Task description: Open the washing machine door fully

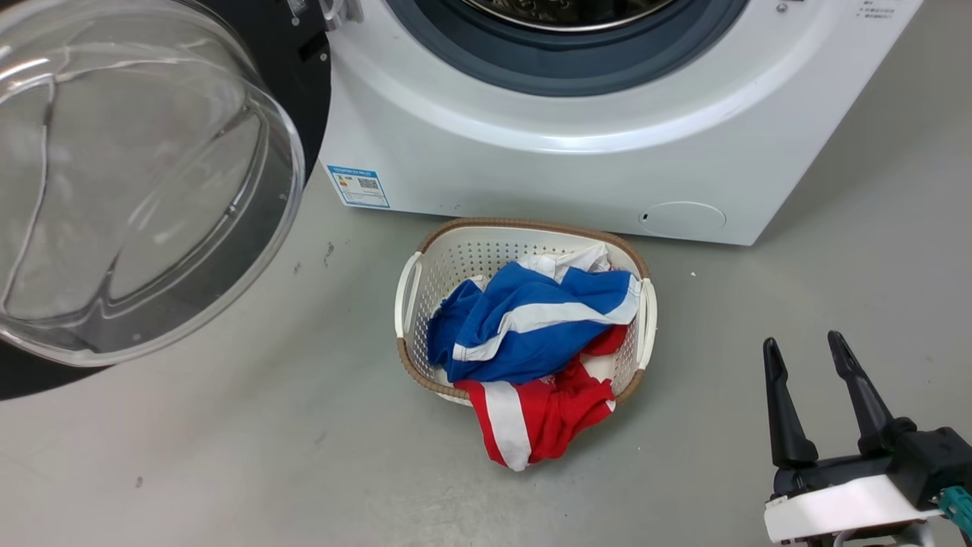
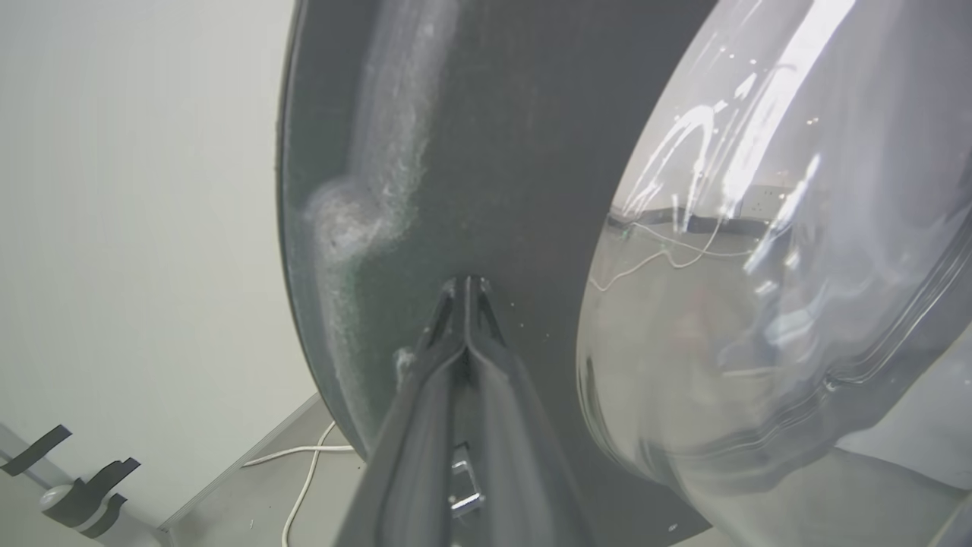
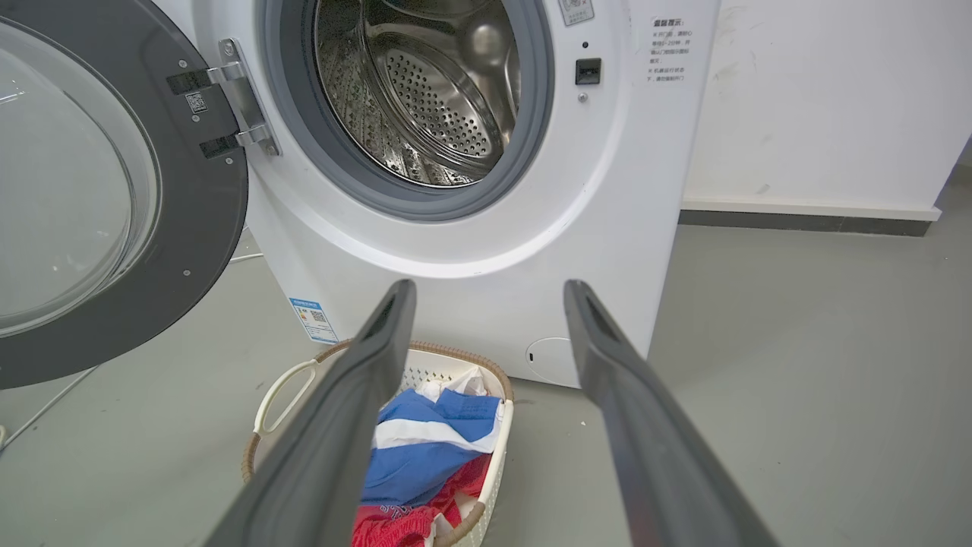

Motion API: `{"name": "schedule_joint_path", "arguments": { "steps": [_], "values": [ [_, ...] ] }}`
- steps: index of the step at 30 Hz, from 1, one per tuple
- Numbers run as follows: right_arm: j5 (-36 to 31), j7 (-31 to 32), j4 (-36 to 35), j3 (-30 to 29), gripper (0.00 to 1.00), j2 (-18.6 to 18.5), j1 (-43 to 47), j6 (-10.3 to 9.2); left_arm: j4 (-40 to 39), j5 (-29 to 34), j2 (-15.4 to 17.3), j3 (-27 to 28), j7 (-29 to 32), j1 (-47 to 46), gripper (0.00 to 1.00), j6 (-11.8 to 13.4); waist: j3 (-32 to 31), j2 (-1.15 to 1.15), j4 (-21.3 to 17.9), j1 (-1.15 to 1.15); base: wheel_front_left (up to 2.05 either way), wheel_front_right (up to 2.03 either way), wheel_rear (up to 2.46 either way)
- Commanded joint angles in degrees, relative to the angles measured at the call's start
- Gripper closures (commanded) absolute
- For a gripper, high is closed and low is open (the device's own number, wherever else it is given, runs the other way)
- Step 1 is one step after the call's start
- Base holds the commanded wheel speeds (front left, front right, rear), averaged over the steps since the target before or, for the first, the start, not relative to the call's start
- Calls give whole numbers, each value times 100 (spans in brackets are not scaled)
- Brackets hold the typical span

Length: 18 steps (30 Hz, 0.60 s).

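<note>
So, the big round washing machine door (image 1: pixel 137 175), glossy black frame with a bulging clear glass bowl in the middle, is swung out to the robot's left of the boxy white front-loader washing machine (image 1: pixel 569 167). It hangs upright off its silver metal hinge (image 3: pixel 241 99) at the left edge of the opening. It's round, so no real long axis, but its inner face and the bowl's bulge point back toward the robot, away from the opening. That leaves the perforated steel drum (image 3: pixel 425 99) and grey rubber gasket (image 3: pixel 288 152) in plain sight. The left claw (image 2: pixel 465 285) has its two dark fingers pinched together with nothing between them, tips right up against the door's black frame just beside the glass. The right claw (image 1: pixel 803 339) hangs low on the right over the grey floor (image 1: pixel 228 456), fingers spread apart and holding nothing, well away from the machine. On the floor just in front of the machine, under the opening, sits a white perforated plastic laundry basket (image 1: pixel 456 258) with a brown woven rim. It's stuffed with a blue-and-white cloth (image 1: pixel 531 319) and a red-and-white one (image 1: pixel 547 418) spilling over the near rim. The basket is right of the door and not touching it. Low on the machine's front are a blue label (image 1: pixel 358 186) and a small round flap (image 1: pixel 682 219).
</note>
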Motion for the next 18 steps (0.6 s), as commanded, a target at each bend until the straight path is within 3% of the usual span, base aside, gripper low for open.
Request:
{"name": "schedule_joint_path", "arguments": {
  "steps": [1,8,11,18],
  "values": [
    [-30,-11,-20,-5,0,12,-55,-1,65,3,69,48,15,-96,100,-25,30,0,-16,0,0,0,0],
    [-45,-10,-31,5,0,12,-122,-1,726,87,166,249,15,-510,100,-227,142,0,-74,0,0,0,0],
    [-38,-11,-9,-1,0,12,-145,-1,992,226,61,365,16,-630,100,-308,158,0,-113,0,0,0,0],
    [63,-10,46,-49,0,12,-19,-1,830,518,-118,552,15,-384,100,-456,-105,0,-134,0,0,0,0]
  ]
}}
